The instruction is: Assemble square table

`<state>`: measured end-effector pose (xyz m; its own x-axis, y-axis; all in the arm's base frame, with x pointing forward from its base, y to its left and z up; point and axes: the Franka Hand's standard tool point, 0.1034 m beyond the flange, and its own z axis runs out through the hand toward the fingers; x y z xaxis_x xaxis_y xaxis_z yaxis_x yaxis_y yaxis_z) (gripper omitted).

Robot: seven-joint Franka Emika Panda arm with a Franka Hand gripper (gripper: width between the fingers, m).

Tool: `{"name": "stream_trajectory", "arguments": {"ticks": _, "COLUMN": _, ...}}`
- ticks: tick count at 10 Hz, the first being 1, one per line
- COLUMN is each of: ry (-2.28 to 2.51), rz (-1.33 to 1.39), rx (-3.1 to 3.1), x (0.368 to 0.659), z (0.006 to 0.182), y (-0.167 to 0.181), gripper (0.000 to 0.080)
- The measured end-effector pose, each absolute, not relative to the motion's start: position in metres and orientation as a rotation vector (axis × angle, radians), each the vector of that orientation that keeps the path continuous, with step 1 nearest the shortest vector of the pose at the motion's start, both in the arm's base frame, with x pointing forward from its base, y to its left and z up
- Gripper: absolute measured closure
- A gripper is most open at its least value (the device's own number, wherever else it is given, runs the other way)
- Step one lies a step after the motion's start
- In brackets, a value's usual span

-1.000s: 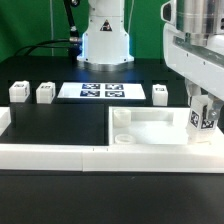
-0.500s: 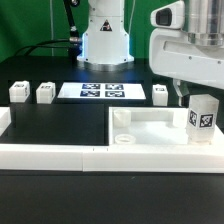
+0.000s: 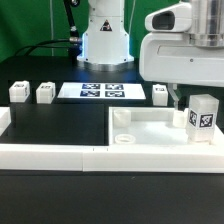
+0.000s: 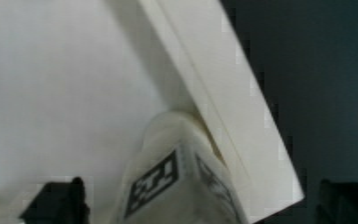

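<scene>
The square table's white tray-like top [image 3: 150, 126] lies at the exterior view's right, against the border wall. One white tagged leg [image 3: 203, 114] stands upright in its near right corner. My gripper [image 3: 196, 92] is around that leg's upper part, open and holding nothing. In the wrist view the leg [image 4: 167, 175] sits between my two dark fingertips [image 4: 60, 203], apart from both, with the tabletop's rim [image 4: 202, 90] running past it. Three more legs [image 3: 18, 91], [image 3: 45, 92], [image 3: 160, 93] stand in a row at the back.
The marker board [image 3: 100, 91] lies flat at the back middle. A long low white border wall [image 3: 60, 152] runs along the front and turns up at the left end. The robot's base [image 3: 105, 35] stands behind the marker board.
My gripper has opened and let go of the leg. The leg stays upright in the tabletop's corner.
</scene>
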<state>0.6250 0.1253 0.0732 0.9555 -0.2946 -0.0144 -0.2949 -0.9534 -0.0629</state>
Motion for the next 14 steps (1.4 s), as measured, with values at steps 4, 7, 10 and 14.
{"name": "stream_trajectory", "arguments": {"ticks": 4, "ry": -0.220, "rz": -0.049, "rx": -3.073, "x": 0.6304, "z": 0.0742, "y": 0.1161, "gripper": 0.0151}}
{"name": "stream_trajectory", "arguments": {"ticks": 7, "ry": -0.056, "rz": -0.043, "rx": -3.078, "x": 0.6301, "z": 0.0738, "y": 0.1168, "gripper": 0.0510}}
{"name": "stream_trajectory", "arguments": {"ticks": 10, "ry": 0.550, "rz": -0.026, "rx": -3.051, "x": 0.6291, "z": 0.0739, "y": 0.1191, "gripper": 0.0509}}
{"name": "stream_trajectory", "arguments": {"ticks": 14, "ry": 1.553, "rz": 0.044, "rx": -2.692, "x": 0.6323, "z": 0.0722, "y": 0.1170, "gripper": 0.0509}}
